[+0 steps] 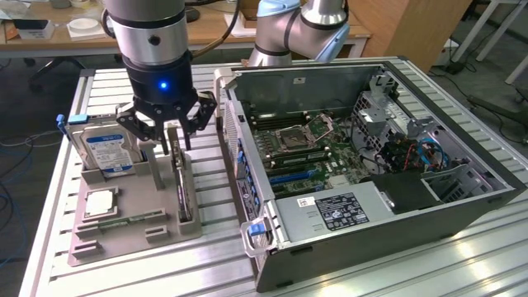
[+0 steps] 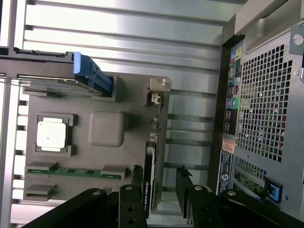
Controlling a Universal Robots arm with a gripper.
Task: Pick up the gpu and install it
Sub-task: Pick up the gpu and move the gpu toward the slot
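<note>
The gpu (image 1: pixel 182 189) is a slim dark card standing on edge in a slot of the grey holder tray (image 1: pixel 123 244). My gripper (image 1: pixel 175 145) hangs right over the card's upper end, open, with one finger on each side of it. In the wrist view the gpu (image 2: pixel 150 183) runs between my fingertips (image 2: pixel 137 176), its silver bracket (image 2: pixel 158 90) at the far end. A gap shows between the card and the other finger. My gripper (image 2: pixel 160 183) holds nothing.
In the same tray are a hard drive (image 1: pixel 103 148) with a blue-white label, a square processor (image 1: pixel 99 203) and a green memory stick (image 1: pixel 132 218). The open computer case (image 1: pixel 462 204) lies at the exterior view's right, motherboard (image 1: pixel 310 154) exposed. A second arm (image 1: pixel 297 31) stands behind it.
</note>
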